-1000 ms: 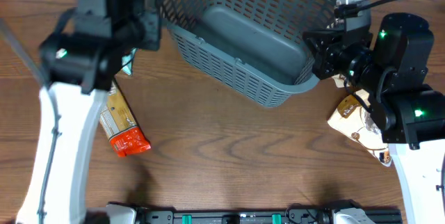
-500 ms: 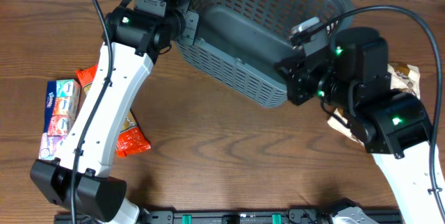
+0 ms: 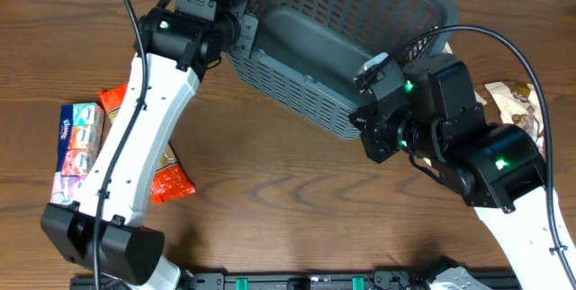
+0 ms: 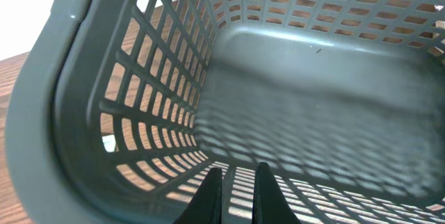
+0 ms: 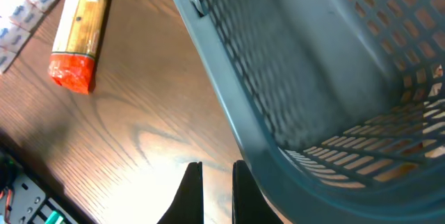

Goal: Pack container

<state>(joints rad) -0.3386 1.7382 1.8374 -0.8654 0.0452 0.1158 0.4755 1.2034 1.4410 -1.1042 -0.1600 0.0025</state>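
Basket point(image 3: 297, 92) sits skewed at table's far centre, empty; left gripper point(image 4: 238, 182) slit-open at its left wall, hold unclear; right gripper point(image 5: 215, 175) nearly closed, empty, beside near rim; best to steady the basket before fetching snack packs point(image 3: 166, 180).

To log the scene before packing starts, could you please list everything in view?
container: one, dark grey, top centre, nothing inside.
tissue pack: one, multicoloured, far left.
long snack pack: one, gold with red ends, left of the container.
snack bags: two, brown and white, far right.
table: one, brown wood.
left pincer: one, black, above the container's left wall, holding nothing.
right pincer: one, black, just outside the container's rim, holding nothing.
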